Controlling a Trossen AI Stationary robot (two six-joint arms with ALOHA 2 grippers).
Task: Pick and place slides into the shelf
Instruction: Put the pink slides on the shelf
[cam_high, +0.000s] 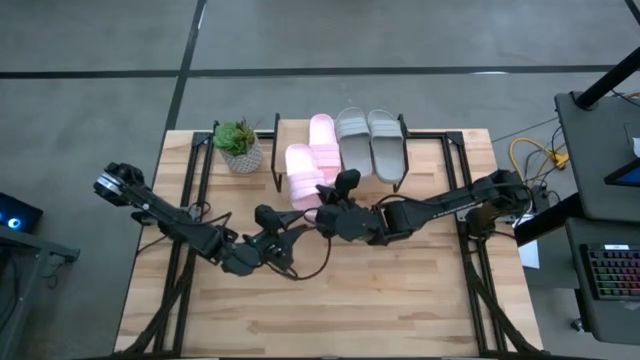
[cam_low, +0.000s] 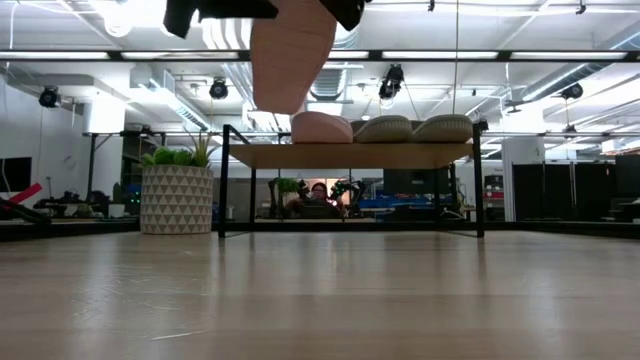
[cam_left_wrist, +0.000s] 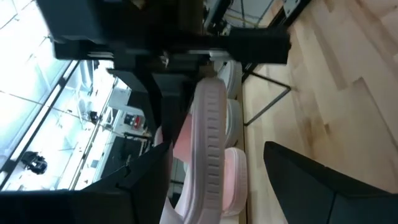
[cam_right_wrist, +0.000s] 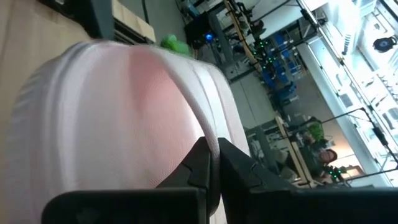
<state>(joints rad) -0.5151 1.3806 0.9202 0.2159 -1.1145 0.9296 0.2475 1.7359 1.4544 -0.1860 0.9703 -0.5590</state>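
Right gripper (cam_high: 333, 205), jaws pinching the pink slide (cam_high: 303, 172); left jaws apparently spread; lower it level onto the shelf (cam_low: 350, 155), left of its mate

Matt, soft-looking foam slides (cam_high: 338, 145) with a ribbed sole edge, a shelf (cam_low: 350, 155) of pale smooth wood on thin black metal legs, grainy wooden tabletop (cam_high: 380, 300)

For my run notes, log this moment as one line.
right tool: shut on pale pink slide, raised near wooden shelf | left tool: open beside it | shelf: one pink, two grey slides
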